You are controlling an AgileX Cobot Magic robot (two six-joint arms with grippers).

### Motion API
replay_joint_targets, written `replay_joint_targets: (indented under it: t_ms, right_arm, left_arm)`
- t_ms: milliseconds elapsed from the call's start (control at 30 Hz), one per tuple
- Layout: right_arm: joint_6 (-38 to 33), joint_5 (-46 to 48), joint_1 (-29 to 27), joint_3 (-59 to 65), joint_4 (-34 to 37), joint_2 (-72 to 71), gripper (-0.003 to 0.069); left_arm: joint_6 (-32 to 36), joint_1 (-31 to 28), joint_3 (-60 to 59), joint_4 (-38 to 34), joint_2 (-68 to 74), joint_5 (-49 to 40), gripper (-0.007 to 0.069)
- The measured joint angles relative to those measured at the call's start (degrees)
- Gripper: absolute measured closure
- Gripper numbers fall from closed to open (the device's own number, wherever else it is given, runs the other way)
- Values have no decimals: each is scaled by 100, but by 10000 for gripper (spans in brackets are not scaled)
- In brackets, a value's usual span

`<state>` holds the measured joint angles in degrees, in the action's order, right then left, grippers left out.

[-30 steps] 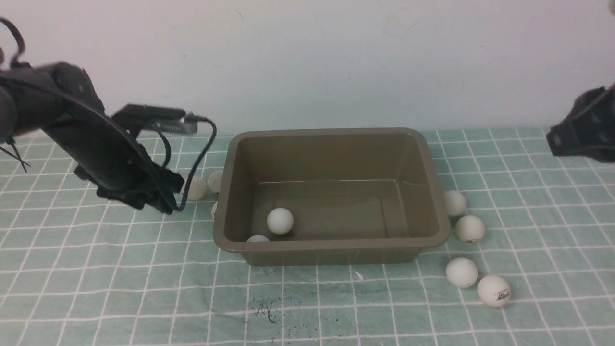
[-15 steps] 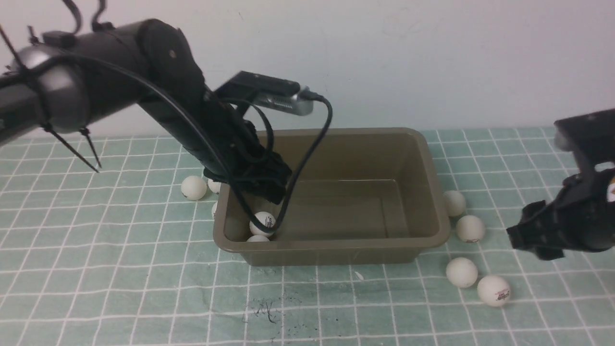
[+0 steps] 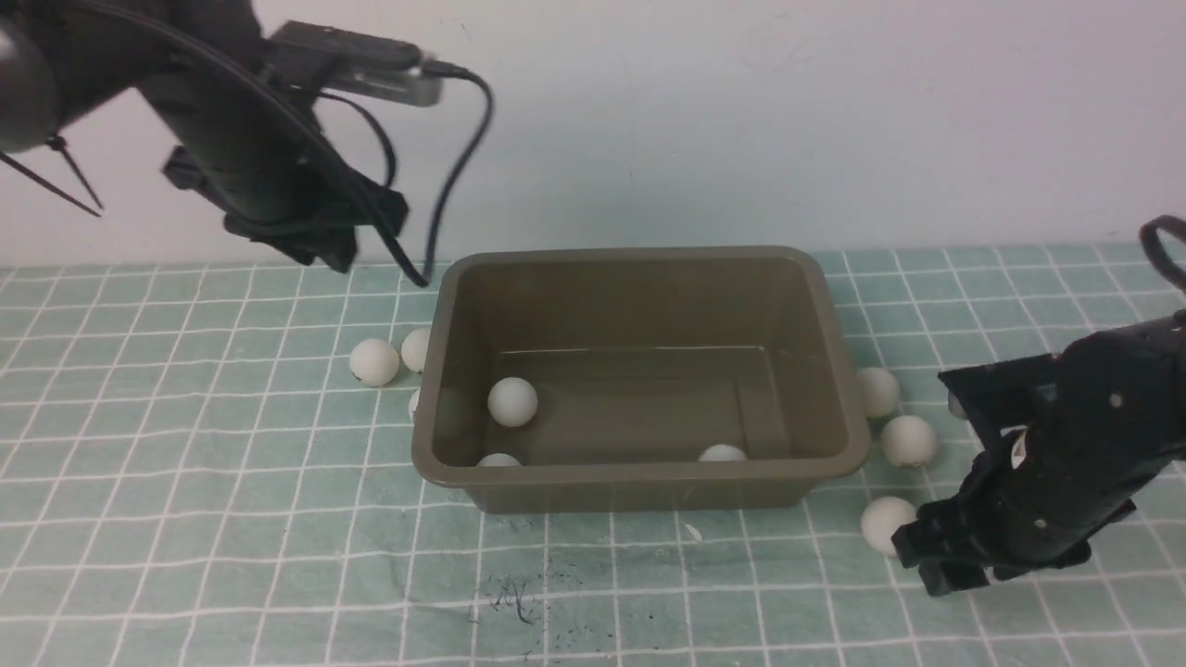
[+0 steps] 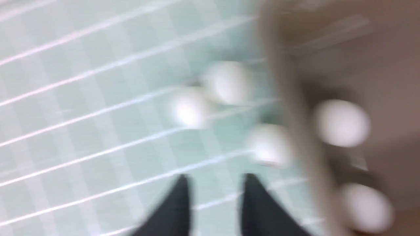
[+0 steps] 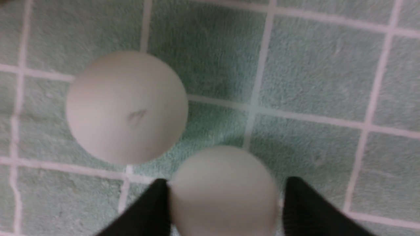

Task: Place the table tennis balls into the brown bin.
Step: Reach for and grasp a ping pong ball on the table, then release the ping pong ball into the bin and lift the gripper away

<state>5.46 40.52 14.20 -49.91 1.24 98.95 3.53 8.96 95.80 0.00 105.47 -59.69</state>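
Cloth (image 3: 185, 519) in green check spreads beneath the brown bin (image 3: 639, 477), where the job looks about a third done. Three table tennis balls (image 3: 512, 401) lie on the bin's floor, two toward its left end and one against its near wall, and the two nearest are largely hidden by that wall. The left gripper (image 4: 216, 178) hangs raised off the bin's far-left corner, its jaws parted only narrowly with nothing between them, as far as a heavily blurred wrist view shows. The right gripper (image 5: 223, 185) is down at the cloth off the bin's near-right corner, with its jaws on either side of one ball (image 5: 224, 200) that rests on the cloth. They sit close against that ball, but whether they already pinch it cannot be told. Seven balls appear left to move: that one, a neighbour ball (image 5: 126, 106) just beside it, two more balls (image 3: 908, 441) near the bin's right wall, and a cluster of three balls (image 3: 374, 361) by the bin's left wall, one of them half hidden behind the rim.
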Motion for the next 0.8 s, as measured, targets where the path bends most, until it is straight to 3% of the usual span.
replay_joint_targets:
  t_ms: [100, 233, 400, 533, 633, 700, 767, 800]
  right_arm:
    - [-106, 313, 0, -25, 19, -115, 299]
    - [-146, 1011, 0, -247, 100, -798, 299]
    - [-692, 1257, 17, -1288, 1126, -1765, 299]
    - [-1342, 1257, 62, -2282, 1917, -1232, 299]
    - [-1474, 1263, 62, -2847, 2003, -671, 265]
    - [-1500, 1318, 62, -3043, 1973, -469, 220]
    - [-1504, 1477, 62, -3288, 1799, -258, 160]
    - [-1484, 1571, 62, -3373, 1570, -229, 140]
  left_arm:
    - [281, -292, 11, -128, 161, 92, 611]
    - [936, -337, 11, -376, 540, 442, 601]
    - [1343, -331, 11, -800, 1296, 986, 410]
    - [1352, -331, 11, -832, 1735, 1259, 207]
    - [1352, -331, 11, -832, 1966, 1391, 134]
    - [1347, -331, 11, -827, 2029, 1437, 135]
    - [1347, -331, 11, -827, 2134, 1496, 196]
    - [1347, -331, 19, -819, 2161, 1489, 281]
